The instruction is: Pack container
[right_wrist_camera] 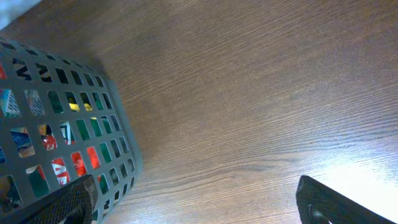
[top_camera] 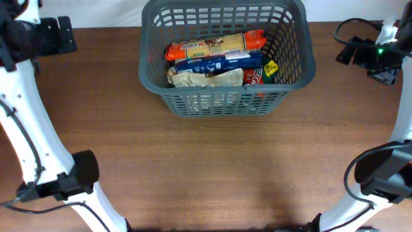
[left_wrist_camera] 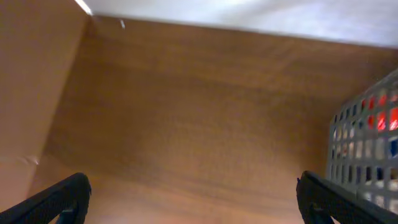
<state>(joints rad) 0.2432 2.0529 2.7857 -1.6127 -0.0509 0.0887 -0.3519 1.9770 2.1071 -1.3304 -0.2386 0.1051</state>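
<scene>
**A:** Entry one, the left tool [left_wrist_camera: 193, 208]. How is it standing?

**B:** It is gaping wide and gripping nothing. Its fingers are framing bare bench [left_wrist_camera: 186, 124], and the container's lattice wall is only just showing at the right edge of the left wrist view.

**A:** Entry two, the right tool [right_wrist_camera: 199, 210]?

**B:** It is showing the same condition, with jaws spread and nothing between them. It is hanging over bare wood, with the container off to its left, near but not touching.

**A:** Why are both sitting out at the sides?

**B:** My judgement is that they are keeping clear of the container because no loose packet is lying on the bench for either to fetch. The packing is looking finished or close to it.

**A:** Entry three, the container [top_camera: 225, 102]. Where is it, and how is it lying?

**B:** It is sitting at the far middle of the bench, between the two arms and well apart from both. It is standing upright with its mouth facing up, and its long axis is running left to right across the bench.

**A:** Contents?

**B:** An orange biscuit packet [top_camera: 215, 44] is lying along the far wall. A blue packet [top_camera: 215, 63] is lying beside it, and a crumpled beige wrapper [top_camera: 206, 78] is lying nearest the front. A red packet [top_camera: 253, 77] is tucked in at the right end. The orange and blue packets are lying flat, lengthwise with the container, which is probably letting them stack side by side.
</scene>
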